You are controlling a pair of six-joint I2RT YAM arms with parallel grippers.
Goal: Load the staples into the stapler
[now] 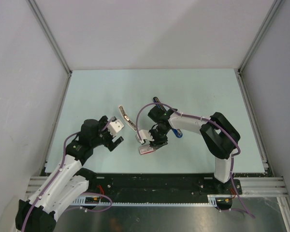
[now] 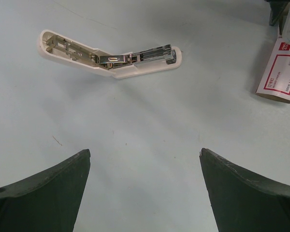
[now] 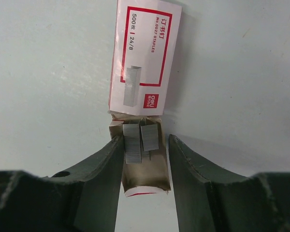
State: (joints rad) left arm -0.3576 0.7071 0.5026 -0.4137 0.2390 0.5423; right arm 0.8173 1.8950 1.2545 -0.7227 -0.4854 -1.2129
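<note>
Dull silvery metal staples [image 3: 132, 141] in a rough, fibrous grey card tray [image 3: 145, 178]; its box [image 3: 144, 58] is smooth printed cardboard. The stapler [image 2: 112, 61] has a smooth cream plastic shell around bright, mirror-like metal. The worktop [image 2: 145, 137] is pale, smooth and matt; the fingers [image 3: 97, 180], dark matt plastic.

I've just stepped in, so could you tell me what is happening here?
The right gripper straddles the tray pulled out of the staple box, with staple strips lying exposed; whether it is pinching is unclear. The left gripper hovers open and empty near the stapler, which lies opened on the table.
</note>
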